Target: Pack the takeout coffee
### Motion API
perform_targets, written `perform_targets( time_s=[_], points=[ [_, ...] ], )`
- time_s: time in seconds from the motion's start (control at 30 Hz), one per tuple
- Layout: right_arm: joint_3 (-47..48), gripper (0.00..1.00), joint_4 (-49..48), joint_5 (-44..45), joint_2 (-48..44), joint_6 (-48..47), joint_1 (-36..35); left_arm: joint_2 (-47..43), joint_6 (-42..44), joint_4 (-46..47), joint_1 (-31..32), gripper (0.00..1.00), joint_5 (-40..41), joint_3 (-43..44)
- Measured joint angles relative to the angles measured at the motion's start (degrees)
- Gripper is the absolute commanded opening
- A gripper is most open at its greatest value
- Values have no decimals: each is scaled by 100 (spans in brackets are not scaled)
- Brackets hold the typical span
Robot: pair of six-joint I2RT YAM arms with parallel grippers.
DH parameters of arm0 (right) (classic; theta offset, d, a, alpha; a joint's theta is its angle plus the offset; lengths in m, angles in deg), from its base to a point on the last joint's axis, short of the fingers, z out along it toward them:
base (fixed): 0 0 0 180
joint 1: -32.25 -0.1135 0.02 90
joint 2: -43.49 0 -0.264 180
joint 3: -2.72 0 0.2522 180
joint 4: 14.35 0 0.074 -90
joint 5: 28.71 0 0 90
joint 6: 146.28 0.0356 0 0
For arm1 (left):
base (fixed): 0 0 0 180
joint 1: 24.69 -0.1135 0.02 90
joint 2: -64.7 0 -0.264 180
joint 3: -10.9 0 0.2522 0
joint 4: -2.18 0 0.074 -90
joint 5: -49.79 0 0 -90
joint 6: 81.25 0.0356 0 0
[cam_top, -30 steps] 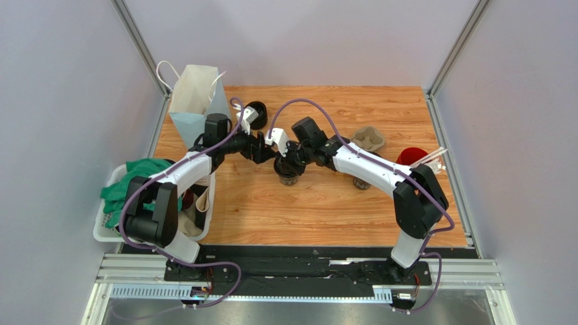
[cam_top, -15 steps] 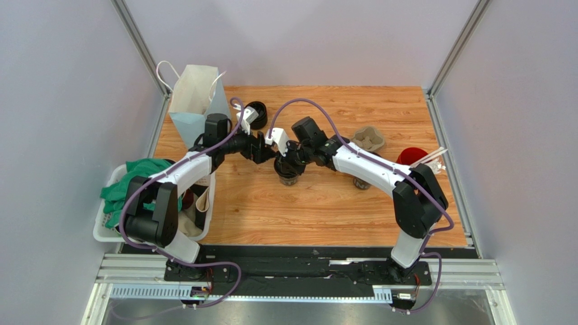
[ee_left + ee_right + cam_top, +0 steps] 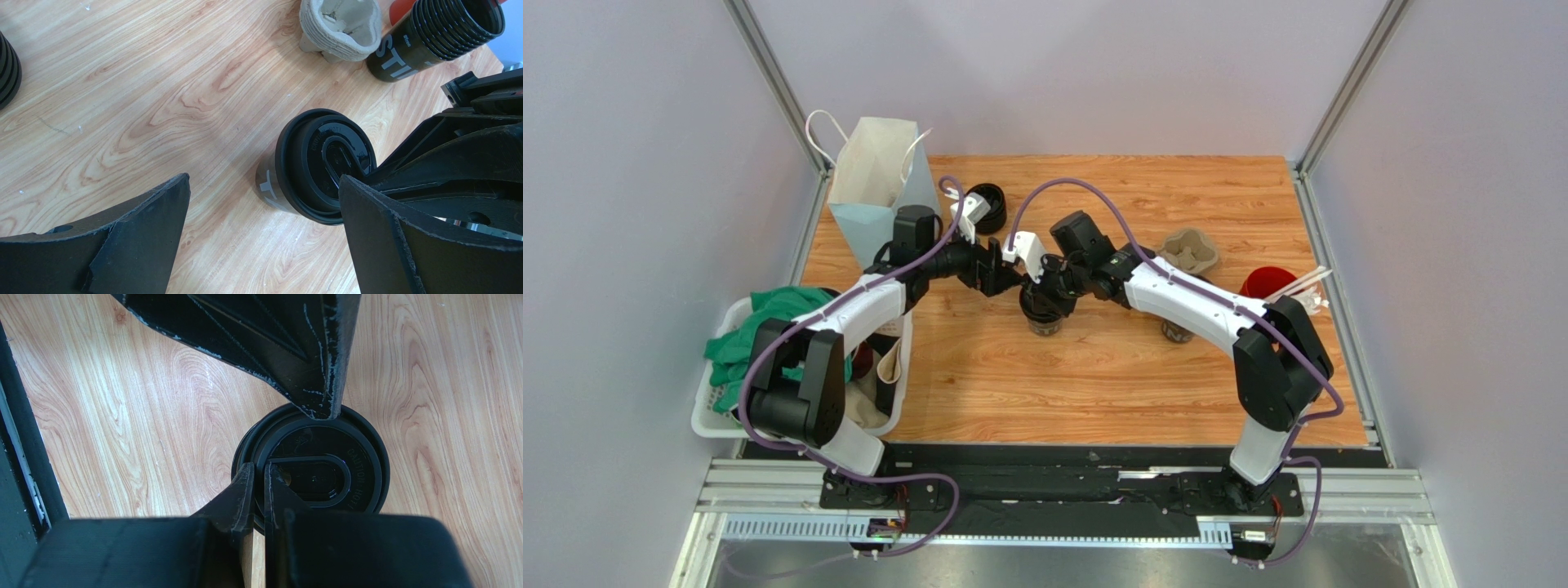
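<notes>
Where wood-grain table (image 3: 1112, 368) meets lilac walls (image 3: 1075, 74): coffee (image 3: 319, 165), lid (image 3: 319, 471) lettered "CAUTION HOT"; second cup (image 3: 405, 52) lettered "STI"; left gripper (image 3: 261, 184) spread wide; right gripper (image 3: 258, 478) closed, tips at lid rim.

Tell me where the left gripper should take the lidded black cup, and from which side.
Take the cup by its side wall just under the lid, coming in level from its left. It stands upright and round, so the wall suits a two-finger pinch, and the lid overhangs it. The shut right gripper crowds the top and right; the open left gripper looks wide enough.
</notes>
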Motion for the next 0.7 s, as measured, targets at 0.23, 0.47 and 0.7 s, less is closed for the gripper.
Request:
perform_targets(
  time_s=[0.23, 0.47, 0.7],
  points=[
    [28, 0, 90, 0, 0, -31, 0, 4, 0, 2, 0, 99, 0, -2],
    [61, 0, 199, -44, 0, -105, 0, 48, 0, 2, 0, 99, -2, -2],
    [61, 1, 219, -61, -2, -151, 0, 79, 0, 4, 0, 99, 0, -2]
  ],
)
